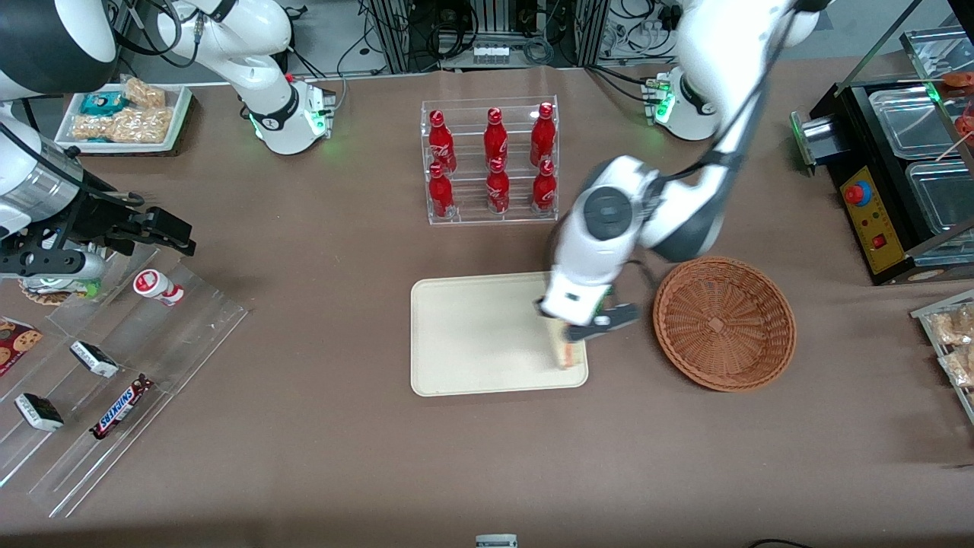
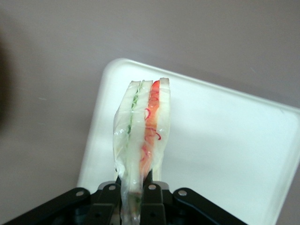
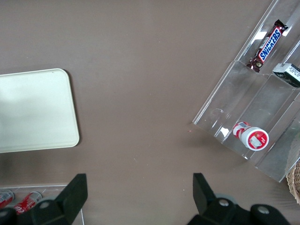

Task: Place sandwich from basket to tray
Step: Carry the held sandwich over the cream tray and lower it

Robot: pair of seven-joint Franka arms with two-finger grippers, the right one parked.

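My left gripper (image 1: 572, 335) is shut on the clear-wrapped sandwich (image 1: 568, 352), a pale bread wedge with red and green filling stripes. It holds the sandwich over the edge of the cream tray (image 1: 472, 335) that is nearest the basket. In the left wrist view the sandwich (image 2: 143, 136) stands out from between the black fingers (image 2: 153, 199), with the tray (image 2: 225, 140) below it. The reddish-brown wicker basket (image 1: 724, 323) sits beside the tray toward the working arm's end of the table and holds nothing that I can see.
A clear rack of red cola bottles (image 1: 491, 160) stands farther from the front camera than the tray. Clear stepped racks with snack bars (image 1: 122, 358) lie toward the parked arm's end. A black machine with clear bins (image 1: 898, 175) and snack packets (image 1: 951, 342) sit toward the working arm's end.
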